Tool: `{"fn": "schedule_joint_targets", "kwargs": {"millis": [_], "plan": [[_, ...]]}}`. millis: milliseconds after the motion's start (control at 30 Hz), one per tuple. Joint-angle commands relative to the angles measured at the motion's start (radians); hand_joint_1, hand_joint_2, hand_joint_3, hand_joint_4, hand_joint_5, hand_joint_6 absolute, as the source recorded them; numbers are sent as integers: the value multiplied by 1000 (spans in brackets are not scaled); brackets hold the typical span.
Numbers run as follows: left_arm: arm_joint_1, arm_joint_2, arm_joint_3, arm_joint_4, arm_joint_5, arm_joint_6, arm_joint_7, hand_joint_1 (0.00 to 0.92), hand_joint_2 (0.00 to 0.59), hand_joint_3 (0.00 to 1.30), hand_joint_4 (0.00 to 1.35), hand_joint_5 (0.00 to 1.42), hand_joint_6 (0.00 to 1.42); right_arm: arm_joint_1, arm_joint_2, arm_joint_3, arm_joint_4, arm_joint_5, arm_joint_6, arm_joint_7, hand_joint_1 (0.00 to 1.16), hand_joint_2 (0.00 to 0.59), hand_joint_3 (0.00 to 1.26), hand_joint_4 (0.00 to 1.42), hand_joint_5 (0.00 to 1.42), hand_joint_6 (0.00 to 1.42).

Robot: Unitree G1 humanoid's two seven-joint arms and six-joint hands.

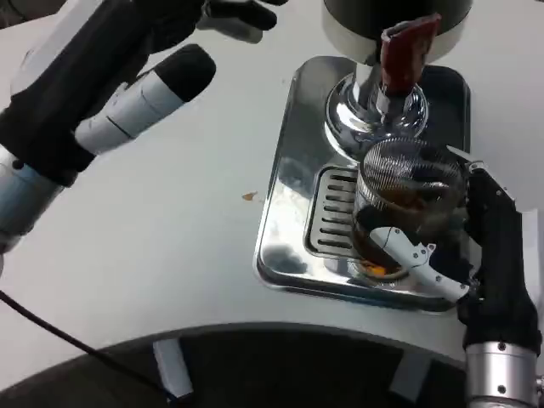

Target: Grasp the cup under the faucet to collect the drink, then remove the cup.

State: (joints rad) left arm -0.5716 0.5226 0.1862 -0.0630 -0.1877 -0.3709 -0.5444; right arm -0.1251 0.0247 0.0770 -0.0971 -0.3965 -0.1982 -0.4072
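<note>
A clear ribbed cup [408, 200] with dark drink in it stands over the slotted grille of the shiny drip tray [293, 183]. My right hand [476, 255] grips the cup from its right side, a white finger [416, 259] wrapped across its front. The faucet with its red lever [404, 51] rises behind the cup, its chrome base [365, 115] just beyond the cup's rim. My left hand [144, 59] hovers at the upper left above the table, fingers apart, holding nothing.
The dispenser's black and cream body [357, 25] stands at the top edge behind the tray. A small brown crumb [248, 196] lies on the white table left of the tray. The table's curved front edge [255, 336] runs along the bottom.
</note>
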Motion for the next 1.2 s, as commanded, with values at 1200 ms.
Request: {"fn": "schedule_joint_targets", "kwargs": {"millis": [1200], "plan": [[327,42,20,-65,125,2,58,0,114,255,285,317,328,147,-9,13,-201,-9,-61,39,838,195,811,962,1128,923]]}}
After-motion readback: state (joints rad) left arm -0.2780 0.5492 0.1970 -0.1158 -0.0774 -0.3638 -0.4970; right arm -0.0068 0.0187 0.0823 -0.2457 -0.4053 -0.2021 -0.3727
